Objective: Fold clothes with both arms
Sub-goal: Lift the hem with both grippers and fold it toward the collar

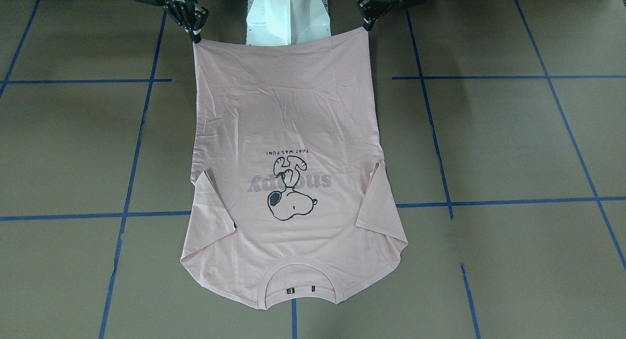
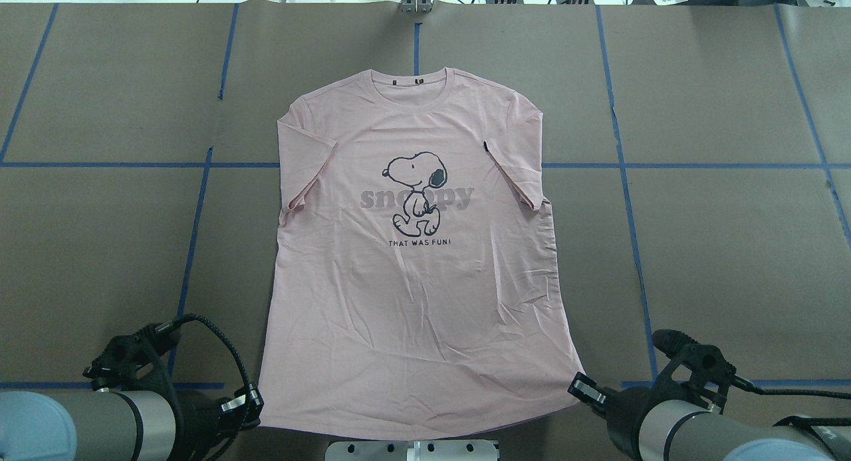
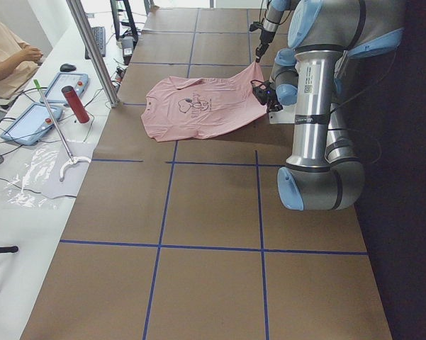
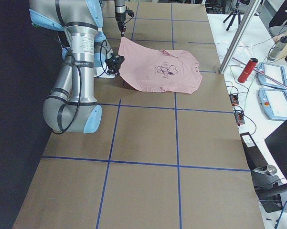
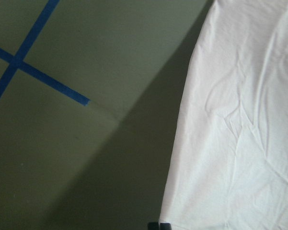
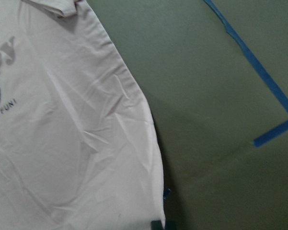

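A light pink T-shirt (image 2: 412, 301) lies print side up in the middle of a brown desk (image 2: 718, 261) that is marked with blue tape lines. Its dark Snoopy cartoon (image 2: 415, 191) and grey "snoopy" lettering face upward. The ribbed collar (image 2: 415, 82) points away from the robot, and both short sleeves lie close against the body. The lower half of the fabric is wrinkled.

The hem runs along the desk edge nearest the robot. The left claw (image 2: 251, 400) is clenched on the hem corner on its own side, and the right claw (image 2: 580, 386) is clenched on the opposite corner. The fingertips are small at the frame's edge, so each grip appears to be a pinch of fabric. In the side views the hem is raised off the desk, while the chest and collar rest flat.
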You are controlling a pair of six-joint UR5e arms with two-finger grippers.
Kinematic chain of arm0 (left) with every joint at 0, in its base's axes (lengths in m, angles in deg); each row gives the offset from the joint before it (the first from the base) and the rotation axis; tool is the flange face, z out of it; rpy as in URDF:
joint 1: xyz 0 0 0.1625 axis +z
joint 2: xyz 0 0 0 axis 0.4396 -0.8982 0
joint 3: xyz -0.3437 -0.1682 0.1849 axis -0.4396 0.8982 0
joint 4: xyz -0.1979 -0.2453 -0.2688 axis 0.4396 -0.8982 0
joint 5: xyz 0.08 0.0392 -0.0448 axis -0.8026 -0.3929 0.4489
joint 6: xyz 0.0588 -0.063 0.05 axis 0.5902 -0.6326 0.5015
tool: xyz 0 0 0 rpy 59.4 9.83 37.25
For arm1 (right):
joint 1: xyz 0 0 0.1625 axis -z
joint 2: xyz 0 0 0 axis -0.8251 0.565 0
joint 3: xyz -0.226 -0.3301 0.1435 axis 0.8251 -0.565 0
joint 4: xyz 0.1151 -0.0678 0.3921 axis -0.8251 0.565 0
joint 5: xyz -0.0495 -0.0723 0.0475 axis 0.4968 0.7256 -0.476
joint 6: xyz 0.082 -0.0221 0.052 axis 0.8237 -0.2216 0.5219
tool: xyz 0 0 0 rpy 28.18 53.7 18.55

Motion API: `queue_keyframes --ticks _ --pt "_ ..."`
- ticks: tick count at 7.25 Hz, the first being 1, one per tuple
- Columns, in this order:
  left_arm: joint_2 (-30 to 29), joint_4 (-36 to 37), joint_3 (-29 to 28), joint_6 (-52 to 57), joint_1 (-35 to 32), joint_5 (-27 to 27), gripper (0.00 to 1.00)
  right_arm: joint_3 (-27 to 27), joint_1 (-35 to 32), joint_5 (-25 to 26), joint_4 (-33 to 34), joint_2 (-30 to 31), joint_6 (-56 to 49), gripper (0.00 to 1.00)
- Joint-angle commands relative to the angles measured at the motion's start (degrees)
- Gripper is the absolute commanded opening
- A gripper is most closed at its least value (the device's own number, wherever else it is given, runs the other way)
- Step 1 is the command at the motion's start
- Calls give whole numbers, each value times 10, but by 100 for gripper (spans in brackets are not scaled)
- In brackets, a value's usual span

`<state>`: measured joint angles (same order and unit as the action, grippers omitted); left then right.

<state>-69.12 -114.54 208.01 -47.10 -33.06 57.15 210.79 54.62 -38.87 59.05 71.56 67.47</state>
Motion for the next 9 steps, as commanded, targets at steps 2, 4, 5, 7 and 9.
queue_keyframes --ticks 2,4,5,7,9 --pt "-103 1 -128 103 -167 12 0 -148 -212 -130 2 -162 -168 0" --pt "-176 -4 -231 163 -248 9 0 -269 -304 -160 -5 -245 -242 0" --pt "-179 -23 -246 209 -290 11 0 -294 -350 -176 -3 -255 -290 0" --pt "-209 -71 -322 250 -349 12 0 -370 -408 -203 -5 -299 -346 0" --pt "-234 -139 -410 251 -364 12 0 -455 -425 -203 -5 -355 -368 0"
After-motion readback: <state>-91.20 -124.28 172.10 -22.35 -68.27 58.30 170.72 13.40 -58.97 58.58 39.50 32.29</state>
